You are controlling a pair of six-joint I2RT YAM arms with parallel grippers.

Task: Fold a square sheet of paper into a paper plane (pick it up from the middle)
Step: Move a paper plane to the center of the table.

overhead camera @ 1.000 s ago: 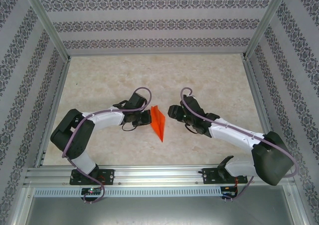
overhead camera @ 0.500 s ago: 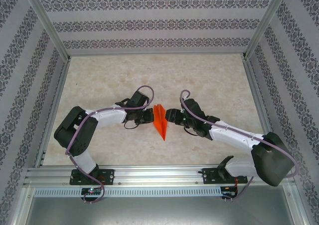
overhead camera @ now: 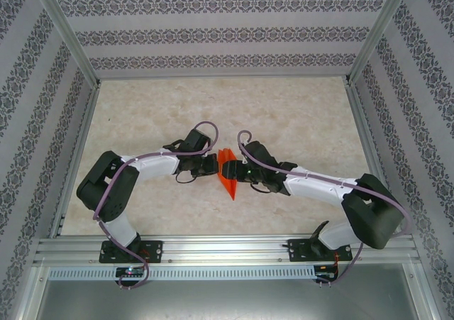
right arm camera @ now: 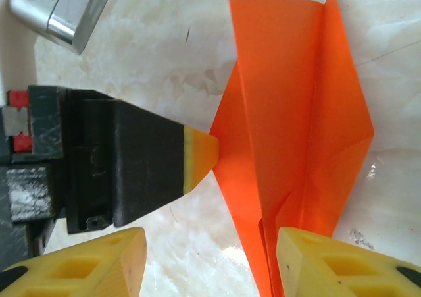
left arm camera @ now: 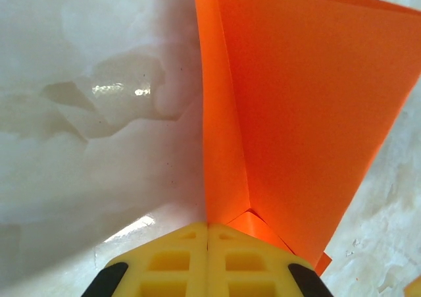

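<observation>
— Paper plane [overhead camera: 227, 174], from above: where was it?
— At the middle of the table [overhead camera: 284, 114], with the left gripper [overhead camera: 211, 166] on one side and the right gripper [overhead camera: 231, 169] on the other.
— Left wrist?
— Jaws shut, pinching the plane's folded edge.
— Right wrist?
— Fingers [right arm camera: 342, 264] stood half apart with the plane between them, ungripped. Folding looked finished. Next, I'd judge, they should close squarely on the crease without crushing it.

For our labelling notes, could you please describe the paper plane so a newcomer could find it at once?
Look at the middle of the marble-patterned table. There the left gripper pinches the paper plane, facing the open right gripper. It is the only bright orange thing, a narrow pointed dart.
</observation>
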